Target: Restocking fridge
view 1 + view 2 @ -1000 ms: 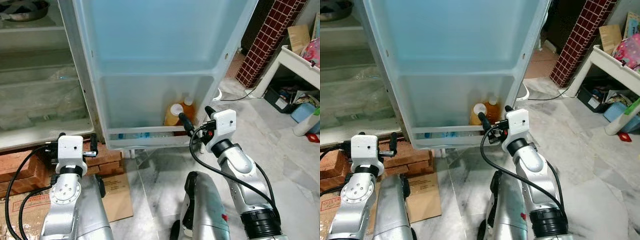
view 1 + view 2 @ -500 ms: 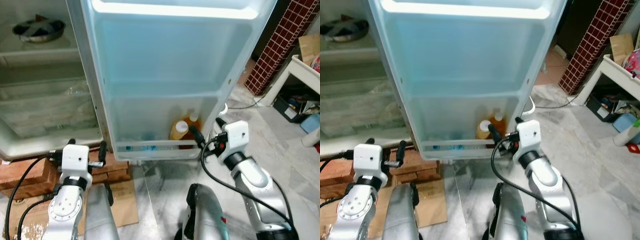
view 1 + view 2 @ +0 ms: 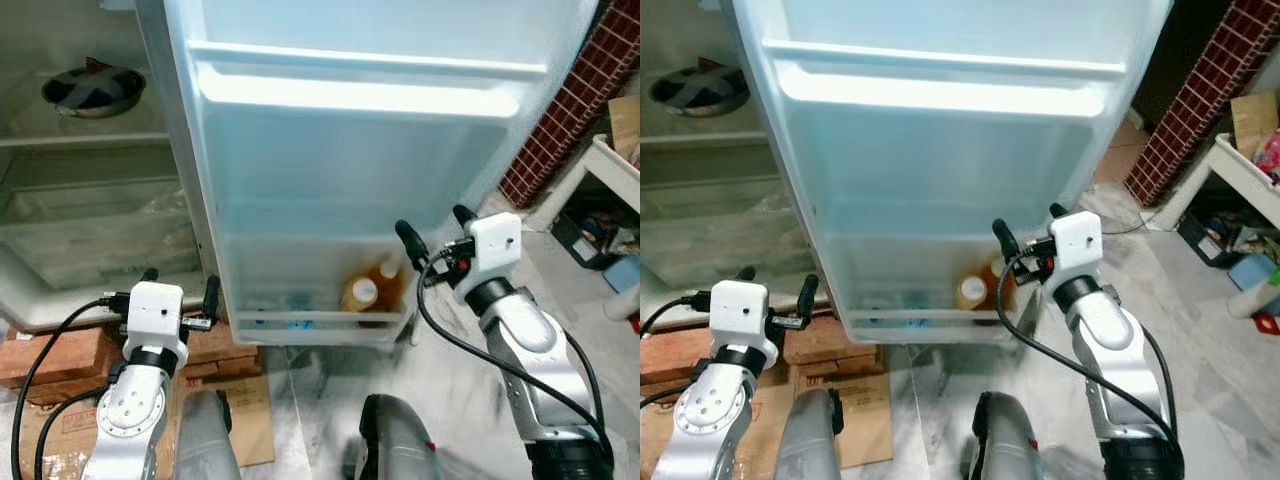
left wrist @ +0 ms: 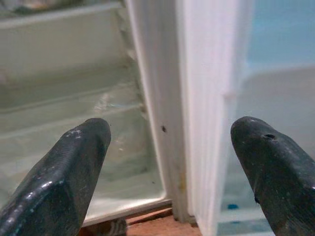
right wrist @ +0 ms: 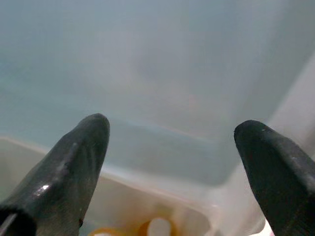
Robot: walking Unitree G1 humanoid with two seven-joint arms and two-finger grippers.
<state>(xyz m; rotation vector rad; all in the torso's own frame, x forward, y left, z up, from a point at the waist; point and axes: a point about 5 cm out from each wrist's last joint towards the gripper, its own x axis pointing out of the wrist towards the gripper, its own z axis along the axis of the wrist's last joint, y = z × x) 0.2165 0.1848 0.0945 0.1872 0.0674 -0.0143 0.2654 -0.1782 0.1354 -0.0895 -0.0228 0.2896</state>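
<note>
No lettering can be read anywhere — cardboard print too blurred to make out.

Orange bottles (image 3: pixel 372 288) — upright in door shelf (image 3: pixel 320 322)

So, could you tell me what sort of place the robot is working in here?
Most likely a home kitchen or utility area: an open fridge door holding orange bottles in its bottom shelf, a metal pan on a fridge shelf, a marble-patterned tile floor, and household clutter under a white table.
</note>
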